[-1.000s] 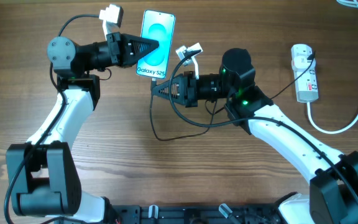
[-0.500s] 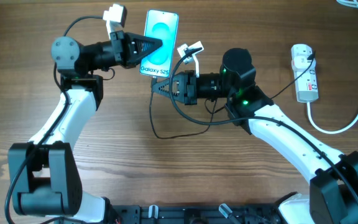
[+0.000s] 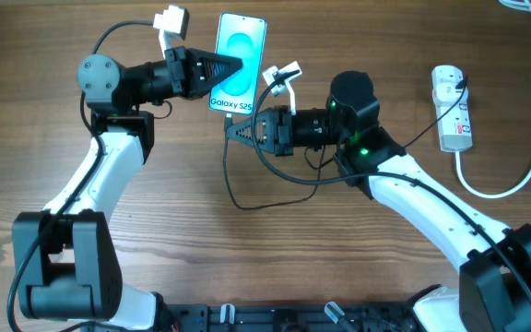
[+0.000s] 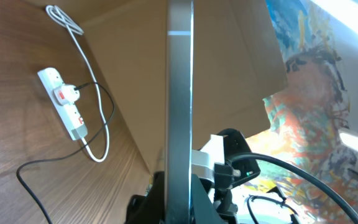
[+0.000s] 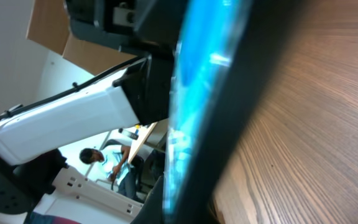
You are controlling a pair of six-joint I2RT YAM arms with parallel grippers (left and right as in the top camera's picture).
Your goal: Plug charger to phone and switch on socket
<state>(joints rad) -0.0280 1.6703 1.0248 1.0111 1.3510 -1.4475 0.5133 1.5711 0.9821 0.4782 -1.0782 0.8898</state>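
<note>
Left gripper [image 3: 238,65] clenches a white-rimmed rectangular smartphone [image 3: 241,48] with a turquoise screen (edge-on to its wrist camera) over the wooden table's [image 3: 155,231] far side. Right gripper [image 3: 230,133], closed on the thin black charger cable [image 3: 228,166], sits just below it.

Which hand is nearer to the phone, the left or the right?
Left. The left hand grips the phone by its side; the right hand sits just off its bottom edge.
</note>
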